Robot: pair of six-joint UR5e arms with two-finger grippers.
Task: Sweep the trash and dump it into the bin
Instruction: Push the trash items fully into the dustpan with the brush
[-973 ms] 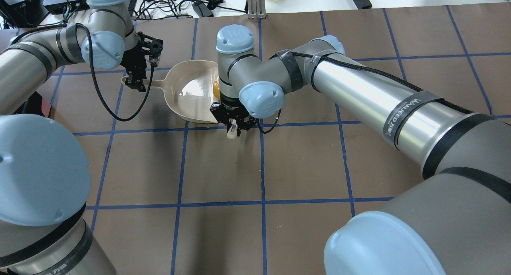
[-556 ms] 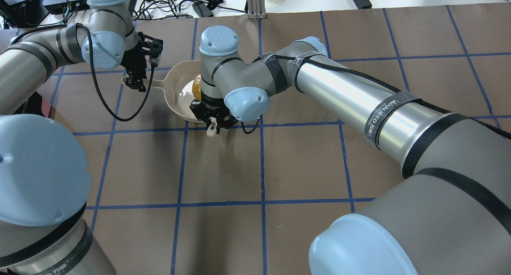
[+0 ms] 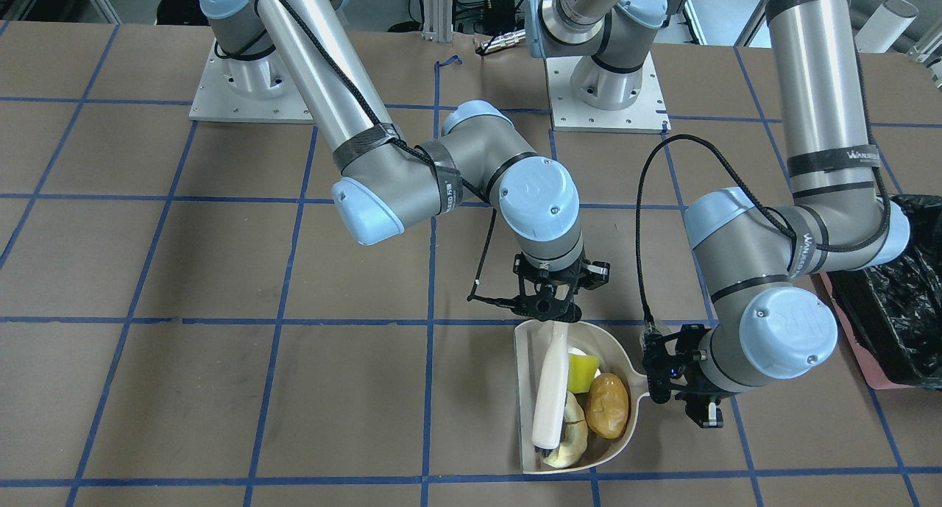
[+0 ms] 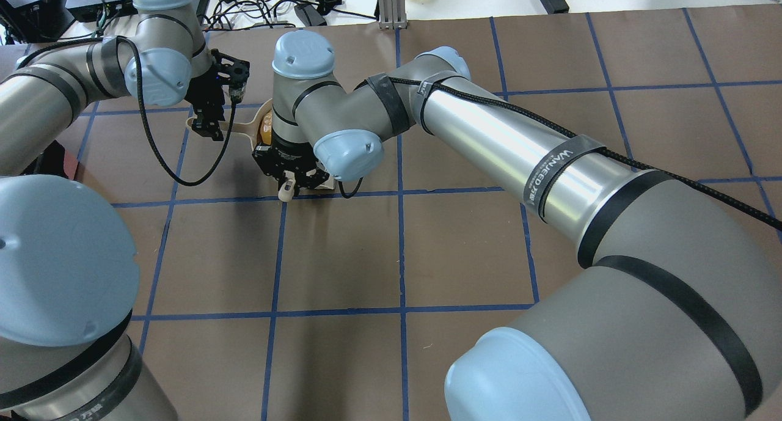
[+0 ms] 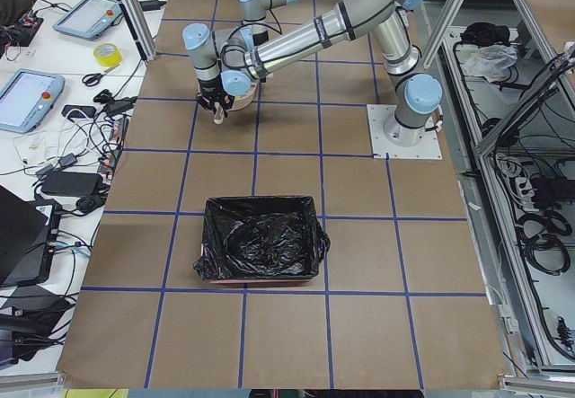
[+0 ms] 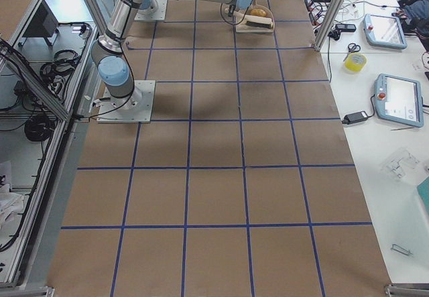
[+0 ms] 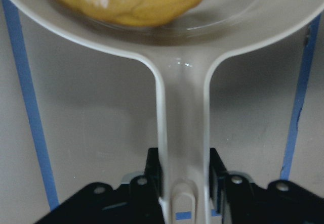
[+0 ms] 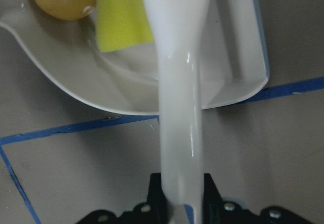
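Trash sits gathered inside the dustpan [image 3: 524, 389], which is held above the table [image 3: 221, 389]. The pan's long axis runs across the table: its handle [image 3: 639, 380] points to the robot's left and its straight open mouth faces the robot's right.

The left gripper [image 3: 681, 378] has its fingers [image 7: 154, 176] closed narrow on the end of that handle, one on each side, as the left wrist view shows.

The right gripper [image 3: 548, 308] is clamped on the near end of a white brush [image 3: 550, 389]. The brush points straight away from the robot, at right angles to the pan's handle. It lies just inside the pan's mouth and parallel to it, with its far end close to the pan's far corner.

All three pieces lie on the handle side of the brush.
- The yellow-green sponge wedge [image 3: 581, 374] is nearest the robot and touches the brush.
- The amber-brown lump [image 3: 608, 406] is just beside the wedge, toward the handle.
- The pale rind slice [image 3: 572, 437] is at the far end, partly hidden under the brush.

The bin [image 3: 898, 308], with its crinkled black bag, stands well apart on the robot's left. It is past the left arm at the edge of the front view, and its mouth faces up.
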